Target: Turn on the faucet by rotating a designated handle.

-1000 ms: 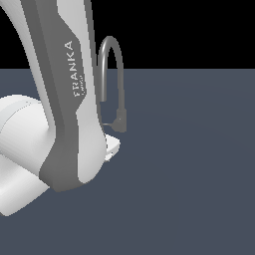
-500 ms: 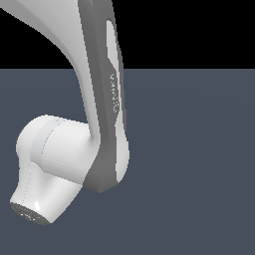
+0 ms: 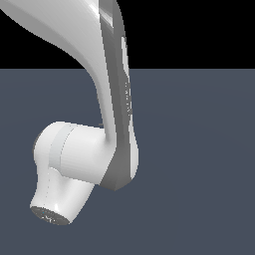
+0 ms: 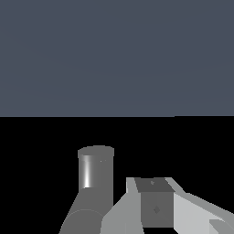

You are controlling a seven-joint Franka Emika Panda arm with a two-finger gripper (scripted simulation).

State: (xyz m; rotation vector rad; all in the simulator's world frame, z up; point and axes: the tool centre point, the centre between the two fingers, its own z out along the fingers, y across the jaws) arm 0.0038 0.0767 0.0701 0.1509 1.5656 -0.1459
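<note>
A bare simulated scene is showing: a flat slate-grey floor is meeting a black void, with smoothly rendered robot arm surfaces.

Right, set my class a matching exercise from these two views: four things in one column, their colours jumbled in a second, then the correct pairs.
Things:
1. robot arm
2. faucet cylinder, wrist view
3. floor
4. background beyond the floor

Colours:
a. black
b. white with a grey panel
c. dark slate blue-grey
d. shiny metallic grey

Pairs: 1-b, 2-d, 3-c, 4-a
</note>
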